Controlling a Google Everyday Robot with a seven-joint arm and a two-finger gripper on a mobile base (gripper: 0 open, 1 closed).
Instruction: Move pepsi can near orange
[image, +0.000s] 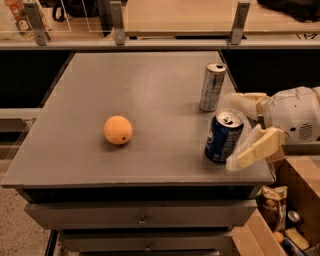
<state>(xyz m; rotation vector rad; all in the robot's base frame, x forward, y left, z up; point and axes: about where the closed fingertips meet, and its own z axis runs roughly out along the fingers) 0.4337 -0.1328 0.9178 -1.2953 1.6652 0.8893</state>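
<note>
Where the things rest: a grey, flat-topped desk with drawers under its front edge.
Orange: the orange sits on the left half of the desk, toward the front, with a small dark dimple facing the camera. Nothing touches it.
Gap: a wide stretch of bare desk lies between the orange and both cans.
Silver can: a tall, slim silver can stands upright on the right half, behind the pepsi can and slightly to its left, apart from it.
Pepsi can: the pepsi can stands upright near the front right corner of the desk. It is dark blue with white markings and a silver top, and it is well apart from the orange.
Gripper: the gripper reaches in from the right at the can's height, its white body off the desk's side.
Fingers: the fingers are spread wide, one behind the pepsi can near its top, the other in front and to its right at about the same height. The can sits partly between them, not clamped. Whether the front tip touches it, I cannot tell.
Cardboard box: an open cardboard box sits low, off the front right corner, with packets inside.
</note>
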